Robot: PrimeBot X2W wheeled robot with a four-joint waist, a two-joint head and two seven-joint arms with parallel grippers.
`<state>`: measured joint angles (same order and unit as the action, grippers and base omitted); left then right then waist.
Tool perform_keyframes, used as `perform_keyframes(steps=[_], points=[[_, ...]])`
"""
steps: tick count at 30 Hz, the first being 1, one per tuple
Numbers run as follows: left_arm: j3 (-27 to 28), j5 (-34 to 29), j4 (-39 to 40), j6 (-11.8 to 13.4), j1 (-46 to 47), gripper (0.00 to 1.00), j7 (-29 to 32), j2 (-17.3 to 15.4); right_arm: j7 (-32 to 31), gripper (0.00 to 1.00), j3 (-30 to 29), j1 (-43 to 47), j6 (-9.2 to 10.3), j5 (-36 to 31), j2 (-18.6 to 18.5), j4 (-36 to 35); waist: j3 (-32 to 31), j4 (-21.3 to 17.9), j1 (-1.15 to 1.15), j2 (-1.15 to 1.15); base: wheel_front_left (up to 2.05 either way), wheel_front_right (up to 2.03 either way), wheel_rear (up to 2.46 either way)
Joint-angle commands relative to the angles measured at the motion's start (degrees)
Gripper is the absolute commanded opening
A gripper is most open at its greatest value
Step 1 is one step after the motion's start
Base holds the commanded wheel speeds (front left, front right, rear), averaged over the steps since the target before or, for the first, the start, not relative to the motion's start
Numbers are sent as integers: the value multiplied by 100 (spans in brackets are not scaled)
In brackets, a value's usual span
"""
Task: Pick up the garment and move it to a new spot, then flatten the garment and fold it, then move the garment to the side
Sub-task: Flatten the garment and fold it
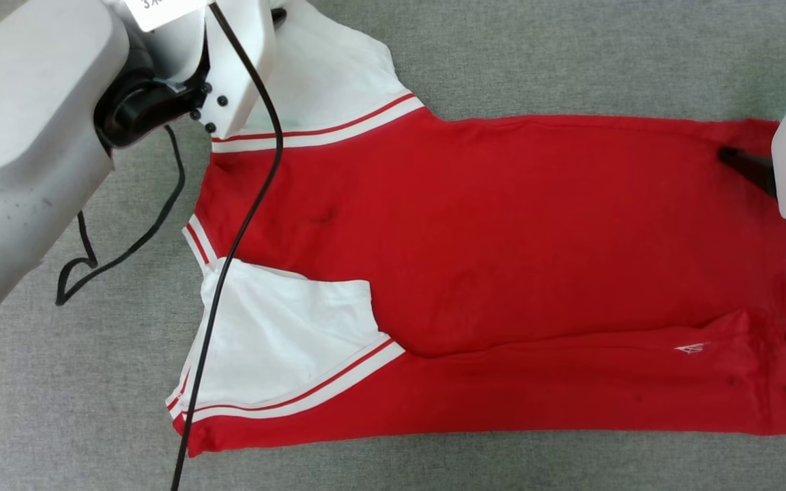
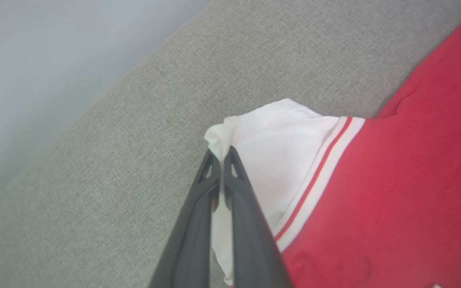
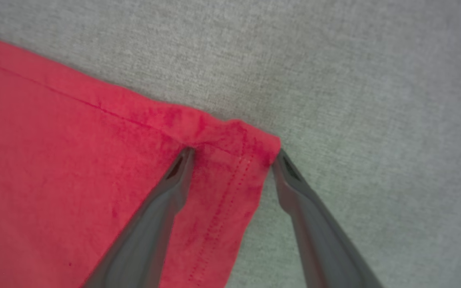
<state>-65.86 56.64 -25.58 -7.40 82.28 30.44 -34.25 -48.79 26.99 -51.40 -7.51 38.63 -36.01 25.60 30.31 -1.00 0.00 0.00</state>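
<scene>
while the grey counter (image 1: 570, 54) carries it, the garment (image 1: 502, 239) lies spread flat, with its near long side folded over the red body. at the garment's far sleeve (image 2: 278, 152), the left end effector (image 2: 222, 154) is pressed together on the white cloth edge. at the garment's hem corner, the right end effector (image 3: 234, 154) stands wide apart, with the corner between its fingers (image 3: 166, 200). a black cable (image 1: 248, 221) crosses the garment's near sleeve (image 1: 284, 327).

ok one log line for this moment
left gripper: shut on sleeve | right gripper: open over hem corner | shirt: spread out, one long side folded in
</scene>
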Motion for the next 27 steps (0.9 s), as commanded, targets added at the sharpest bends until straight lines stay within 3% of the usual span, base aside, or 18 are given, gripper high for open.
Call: perform_keyframes(steps=[1, 3, 4, 5, 6, 15, 27], points=[[-24, 21, 26, -3, 78, 0, -59, 14, -75, 100, 212, 212, 5, 46, 123, 225, 35, 43, 0, 0, 0, 0, 0], [-81, 25, 37, -4, 79, 0, -103, 1, -64, 100, 354, 291, 4, 129, 194, 338, 43, 59, 0, 0, 0, 0, 0], [-102, 35, 35, -4, 84, 0, -121, -11, -45, 94, 414, 318, 1, 159, 198, 370, 45, 61, 0, 0, 0, 0, 0], [-125, 44, 33, -4, 94, 0, -139, -21, 43, 13, 435, 303, -3, 185, 195, 387, 46, 60, 0, 0, 0, 0, 0], [-148, 51, 24, -4, 104, 0, -149, -30, 115, 0, 441, 267, -2, 198, 185, 415, 42, 59, 0, 0, 0, 0, 0], [-231, 213, -142, -4, -177, 0, -534, -73, 1131, 0, 453, 53, 6, 307, -11, 397, -325, 37, 0, 0, 0, 0, 0], [-390, 237, 287, 133, -1220, 0, -1252, -428, 2485, 0, 641, 868, 5, 465, -229, 143, -1219, 117, 0, 0, 0, 0, 0]])
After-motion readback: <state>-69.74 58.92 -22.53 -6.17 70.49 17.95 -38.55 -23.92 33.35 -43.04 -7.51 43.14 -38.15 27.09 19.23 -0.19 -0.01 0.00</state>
